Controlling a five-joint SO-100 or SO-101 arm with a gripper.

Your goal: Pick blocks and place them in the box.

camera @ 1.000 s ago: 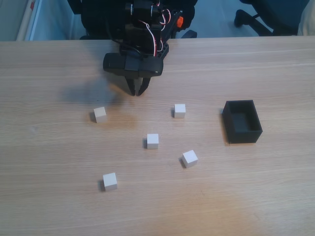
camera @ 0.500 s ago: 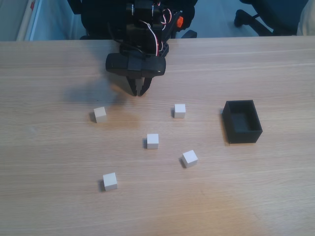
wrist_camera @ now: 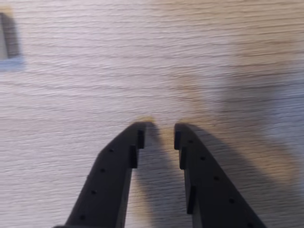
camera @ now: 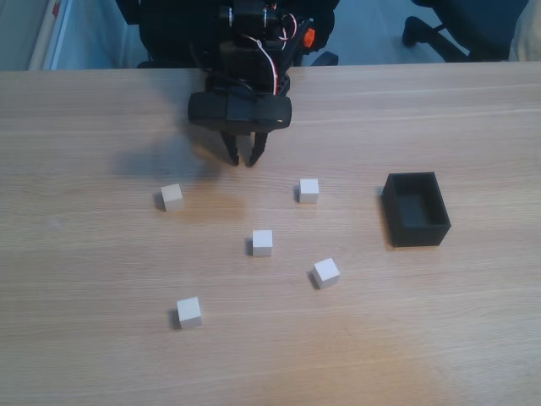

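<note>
Several small white blocks lie scattered on the wooden table in the fixed view; the nearest to my gripper are one at the left (camera: pixel 172 197), one at the right (camera: pixel 309 190) and one in the middle (camera: pixel 263 243). The black open-topped box (camera: pixel 418 234) sits at the right with nothing in it. My black gripper (camera: pixel 243 161) points down over bare table behind the blocks, touching none of them. In the wrist view my gripper (wrist_camera: pixel 158 133) is slightly open with only wood grain between its fingers. A blurred pale shape (wrist_camera: pixel 7 42) at that view's left edge may be a block.
The arm's black base and wiring (camera: pixel 249 34) stand at the table's far edge. Beyond that edge are the floor and a chair base (camera: pixel 431 30) at the top right. Bare wood stretches along the front of the table (camera: pixel 380 355).
My gripper has drifted a little to the right and its fingertips have parted slightly. The blocks and the box have not moved.
</note>
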